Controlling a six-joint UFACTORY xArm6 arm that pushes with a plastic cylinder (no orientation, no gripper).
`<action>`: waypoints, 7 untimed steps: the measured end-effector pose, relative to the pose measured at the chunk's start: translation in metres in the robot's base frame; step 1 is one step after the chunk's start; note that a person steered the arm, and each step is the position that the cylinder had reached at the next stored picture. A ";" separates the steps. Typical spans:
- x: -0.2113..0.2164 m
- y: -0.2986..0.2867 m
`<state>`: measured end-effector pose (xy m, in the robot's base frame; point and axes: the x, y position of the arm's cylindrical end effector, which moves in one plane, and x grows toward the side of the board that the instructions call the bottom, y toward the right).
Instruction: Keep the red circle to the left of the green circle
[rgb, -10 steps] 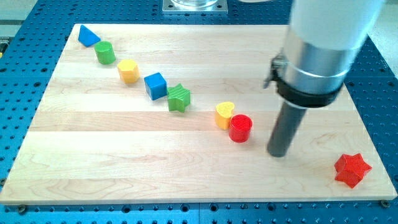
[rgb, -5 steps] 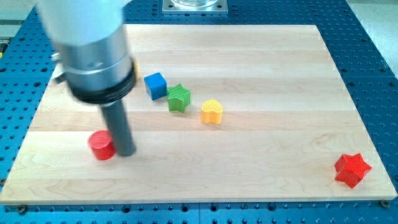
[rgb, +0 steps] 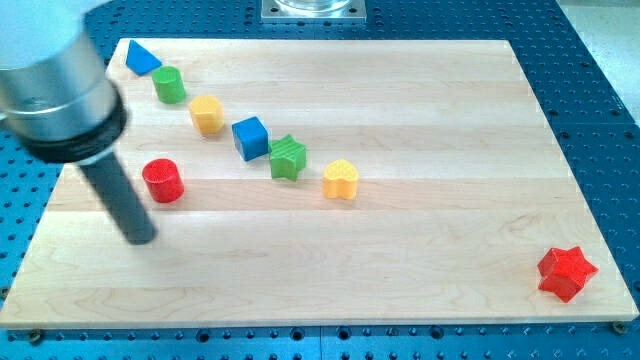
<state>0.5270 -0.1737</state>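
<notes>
The red circle (rgb: 162, 180) stands at the view's left on the wooden board (rgb: 420, 120). The green circle (rgb: 169, 85) stands near the top left, above the red circle and about level with it sideways, a touch to its right. My tip (rgb: 141, 239) rests on the board just below and left of the red circle, a small gap apart from it. The rod leans up to the left into the large grey arm body.
A diagonal row runs from top left: blue triangle (rgb: 141, 58), green circle, yellow block (rgb: 207, 114), blue cube (rgb: 250, 138), green star (rgb: 288, 158), yellow heart (rgb: 341, 180). A red star (rgb: 566, 272) sits at the bottom right corner.
The red circle went from the middle of the board to the left side, pushed by my tip. My tip has now moved off it, to its lower left. The yellow heart shifted slightly left.
</notes>
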 end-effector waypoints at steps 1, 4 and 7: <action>-0.051 0.017; -0.100 0.009; -0.092 -0.026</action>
<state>0.4351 -0.1993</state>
